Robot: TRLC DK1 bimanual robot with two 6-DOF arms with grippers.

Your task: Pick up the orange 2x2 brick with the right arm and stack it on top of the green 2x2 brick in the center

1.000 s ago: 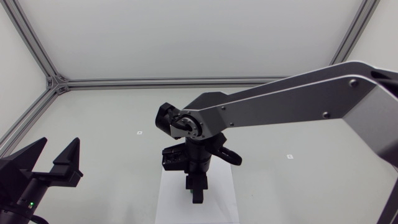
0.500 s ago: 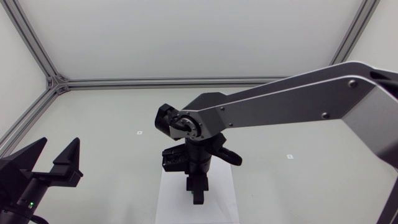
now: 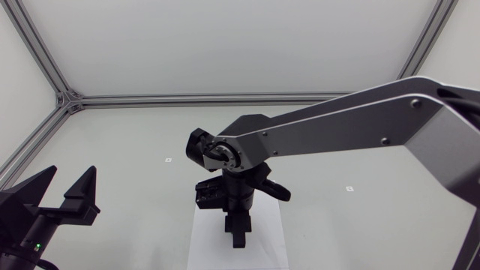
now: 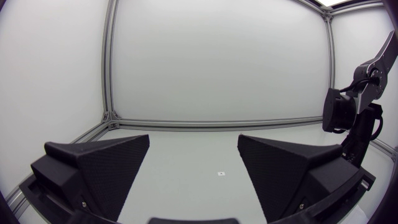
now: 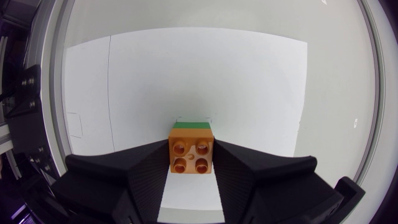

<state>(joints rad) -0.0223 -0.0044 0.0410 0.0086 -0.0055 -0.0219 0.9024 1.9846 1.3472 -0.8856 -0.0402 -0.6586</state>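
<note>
In the right wrist view the orange 2x2 brick (image 5: pixel 191 155) sits between the two black fingers of my right gripper (image 5: pixel 192 169), studs facing the camera, and both fingers press its sides. A strip of the green 2x2 brick (image 5: pixel 193 124) shows just beyond and under the orange one, on the white sheet (image 5: pixel 186 74). From above, my right gripper (image 3: pixel 237 234) points down over the white sheet (image 3: pixel 202 240) and hides both bricks. My left gripper (image 3: pixel 67 192) stands open at the near left with nothing in it; it is also open in the left wrist view (image 4: pixel 193 163).
The right arm (image 3: pixel 337 127) spans the table from the right edge to the middle. Small markers (image 3: pixel 168 160) lie on the grey tabletop. An aluminium frame (image 3: pixel 67 100) borders the table at the back and left.
My right arm has shifted slightly, its gripper sitting a touch lower over the sheet. The left arm has not moved.
</note>
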